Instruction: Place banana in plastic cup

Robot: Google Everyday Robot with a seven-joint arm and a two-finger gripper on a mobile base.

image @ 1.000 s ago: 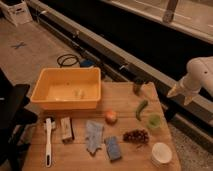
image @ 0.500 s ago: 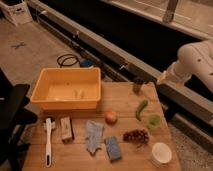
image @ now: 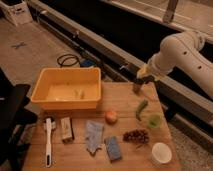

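White-shelled, the arm reaches in from the upper right and ends in the gripper (image: 140, 81), which hangs over the far right corner of the wooden table (image: 125, 97). How far it is open cannot be told, and nothing shows in its hold. A second ago the gripper was off past the table's right edge; since then it has swung left and come up over that corner, while the things on the table have not moved. Just below the gripper stands a small dark jar (image: 136, 88); whether the two touch cannot be told. Nearer the camera along the right side lie a dark-green curved vegetable (image: 141, 109), then the plastic cup (image: 154, 120), upright and light green, then a bunch of dark grapes (image: 136, 135) and a white round tub (image: 161, 153). An apple (image: 111, 116) sits near the table's middle. The banana (image: 77, 93) is well apart from the cup, lying on the floor of the yellow bin (image: 55, 102) at the table's far left. It shows as a short pale piece whose long axis seems to run from the bin's near wall toward its far wall. Which way its ends and its curve point cannot be told.
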